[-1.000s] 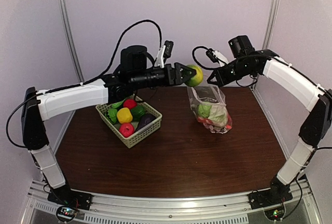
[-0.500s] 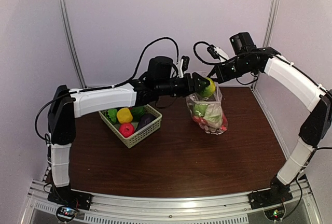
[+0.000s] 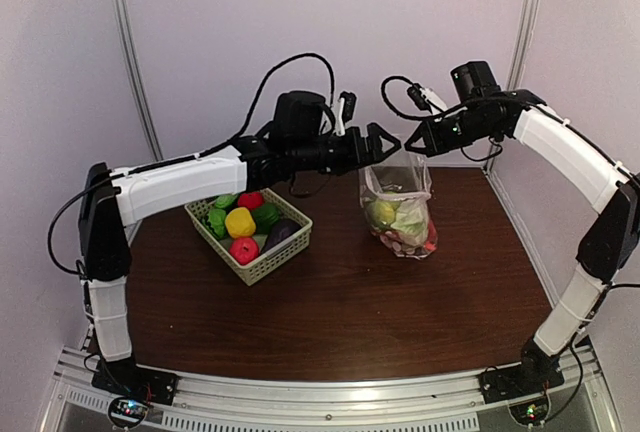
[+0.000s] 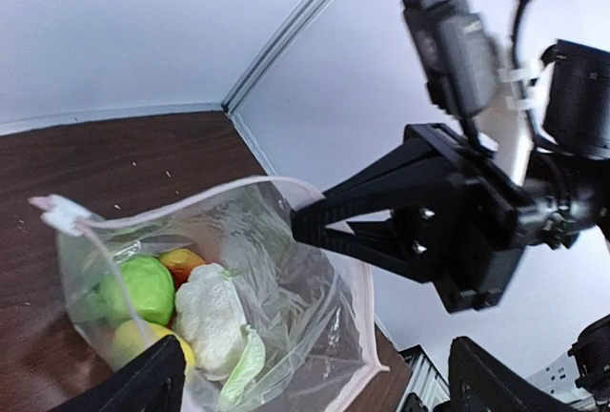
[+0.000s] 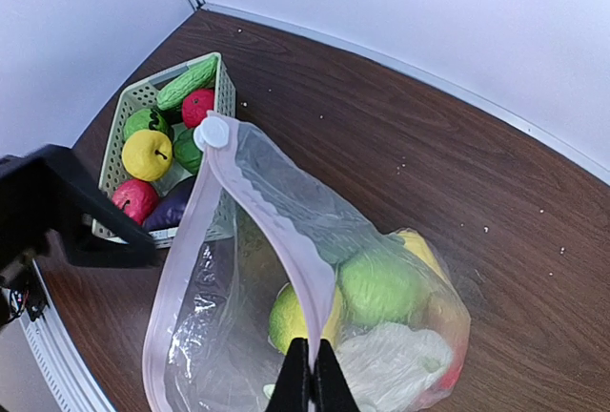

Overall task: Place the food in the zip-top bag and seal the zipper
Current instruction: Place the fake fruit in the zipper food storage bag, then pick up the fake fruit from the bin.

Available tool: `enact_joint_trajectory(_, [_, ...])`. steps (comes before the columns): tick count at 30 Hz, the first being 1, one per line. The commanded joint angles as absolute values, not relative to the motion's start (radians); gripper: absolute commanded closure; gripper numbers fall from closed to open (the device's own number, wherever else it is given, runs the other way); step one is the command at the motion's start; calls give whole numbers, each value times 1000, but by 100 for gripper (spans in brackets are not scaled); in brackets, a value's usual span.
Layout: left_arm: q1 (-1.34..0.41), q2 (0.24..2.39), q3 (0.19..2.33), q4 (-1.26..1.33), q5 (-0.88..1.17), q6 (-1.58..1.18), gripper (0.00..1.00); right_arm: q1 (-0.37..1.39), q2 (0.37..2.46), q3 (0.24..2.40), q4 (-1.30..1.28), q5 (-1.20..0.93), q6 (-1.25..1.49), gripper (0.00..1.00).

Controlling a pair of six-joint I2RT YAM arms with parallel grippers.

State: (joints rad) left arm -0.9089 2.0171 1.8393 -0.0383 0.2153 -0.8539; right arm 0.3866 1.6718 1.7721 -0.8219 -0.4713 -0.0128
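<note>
The clear zip-top bag [image 3: 402, 202] stands open on the table with its mouth up. My right gripper [image 3: 417, 145] is shut on its pinkish zipper strip [image 5: 272, 226] and holds that rim up; the fingers [image 5: 310, 379] pinch the strip. Food lies in the bag: a green round piece [image 5: 381, 283], a yellow-green fruit [image 5: 295, 317] and white cauliflower [image 5: 396, 360]. My left gripper [image 3: 385, 142] is open and empty just above the bag's mouth; in its own view [image 4: 315, 366] the bag [image 4: 286, 307] is below.
A pale green lattice basket [image 3: 262, 262] sits left of the bag and holds more toy food: yellow, red, green and purple pieces. The white slider [image 5: 212, 132] sits at the far end of the zipper. The back wall is close behind.
My left gripper carried the yellow-green fruit over the bag's mouth and let it go. The fruit now lies in the bag, and the gripper is open and has drawn back slightly.
</note>
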Motion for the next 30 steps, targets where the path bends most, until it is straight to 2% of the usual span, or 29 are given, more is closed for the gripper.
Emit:
enact_joint_trajectory(1, [-898, 1767, 1734, -10, 65, -636, 2, 371, 1651, 1765, -800, -481, -18, 100])
enact_joint_trajectory(6, [-818, 1639, 1598, -285, -103, -550, 2, 370, 1633, 1730, -788, -488, -32, 100])
enact_joint_trajectory(10, [-743, 1532, 1403, -381, -169, -542, 6, 369, 1624, 1720, -781, -487, -37, 100])
enact_joint_trajectory(14, [-713, 1465, 1314, -482, -240, -550, 7, 370, 1623, 1703, -777, -489, -40, 100])
enact_joint_trajectory(18, [-706, 1490, 1292, -610, -313, -581, 3, 369, 1627, 1689, -774, -499, -40, 100])
enact_joint_trajectory(23, [-683, 1579, 1281, -723, -362, -629, 2, 370, 1628, 1688, -773, -507, -41, 100])
enact_joint_trajectory(30, [-631, 1642, 1297, -683, -348, -705, 2, 370, 1621, 1677, -776, -507, -51, 100])
